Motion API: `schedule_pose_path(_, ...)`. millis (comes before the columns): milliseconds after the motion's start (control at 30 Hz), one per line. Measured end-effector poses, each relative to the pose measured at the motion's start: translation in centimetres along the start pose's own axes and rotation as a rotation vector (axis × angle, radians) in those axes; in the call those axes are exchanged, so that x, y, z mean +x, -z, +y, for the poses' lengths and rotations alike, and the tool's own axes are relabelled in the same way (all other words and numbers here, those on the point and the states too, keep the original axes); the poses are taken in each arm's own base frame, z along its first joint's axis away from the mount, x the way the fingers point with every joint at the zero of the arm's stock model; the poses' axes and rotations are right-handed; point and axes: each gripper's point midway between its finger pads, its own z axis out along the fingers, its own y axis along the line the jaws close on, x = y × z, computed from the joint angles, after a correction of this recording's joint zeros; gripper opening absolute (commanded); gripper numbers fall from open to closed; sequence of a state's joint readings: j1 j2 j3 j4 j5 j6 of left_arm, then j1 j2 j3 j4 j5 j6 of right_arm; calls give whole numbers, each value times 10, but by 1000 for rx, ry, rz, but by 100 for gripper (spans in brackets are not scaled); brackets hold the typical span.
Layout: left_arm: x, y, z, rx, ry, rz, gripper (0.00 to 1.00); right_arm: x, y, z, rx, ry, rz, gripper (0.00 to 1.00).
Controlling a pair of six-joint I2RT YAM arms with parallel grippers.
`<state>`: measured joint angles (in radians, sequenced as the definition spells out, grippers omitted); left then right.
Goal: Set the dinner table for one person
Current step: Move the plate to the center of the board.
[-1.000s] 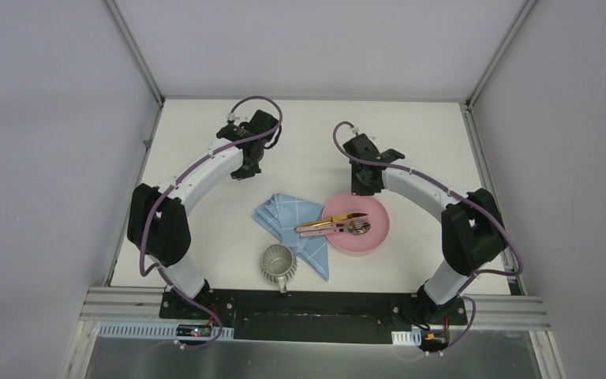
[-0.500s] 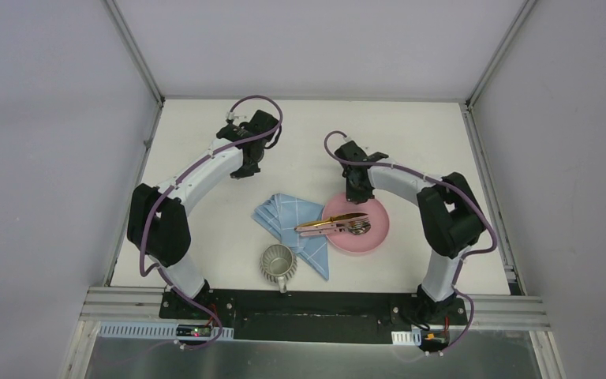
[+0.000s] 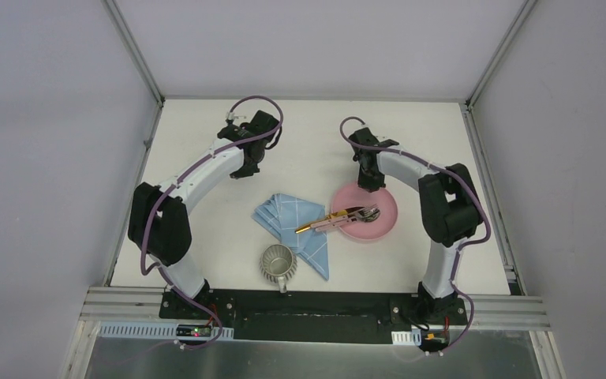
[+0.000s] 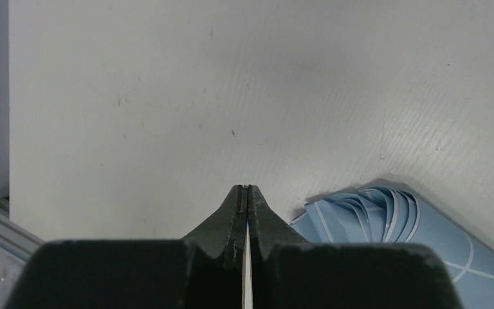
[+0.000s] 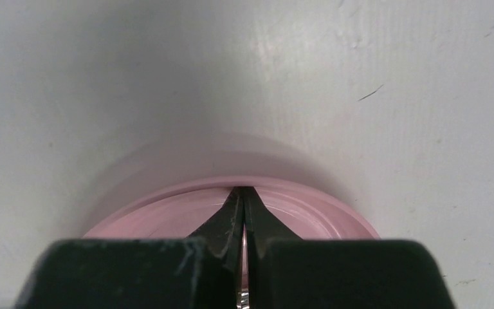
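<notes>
Fingers L pressed together nr blue cloth; fingers R pressed together at pink plate rim.

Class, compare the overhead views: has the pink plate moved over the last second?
Yes. The plate has slid right and slightly farther back, away from the mug, which has stayed put.

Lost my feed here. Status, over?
Left claw shut, over bare dinner table. Right claw shut at far rim of pink plate. Cutlery lies across plate and blue napkin.
</notes>
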<state>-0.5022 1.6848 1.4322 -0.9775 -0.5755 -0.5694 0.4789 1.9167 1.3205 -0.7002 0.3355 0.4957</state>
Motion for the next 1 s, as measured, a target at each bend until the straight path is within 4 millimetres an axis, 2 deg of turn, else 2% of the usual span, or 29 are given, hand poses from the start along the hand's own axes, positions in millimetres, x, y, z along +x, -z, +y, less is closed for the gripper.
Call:
schedule_pose_path(567, 9, -15, -6, -24, -35, 32, 0, -41, -30, -73, 110, -198, -14, 0)
schedule_pose_path(833, 6, -15, -6, -26, -36, 24, 0, -48, -39, -107, 161, -275, -17, 0)
schedule_pose_path(1000, 4, -15, -4, -38, -38, 14, 0, -47, -39, -114, 183, -289, -13, 0)
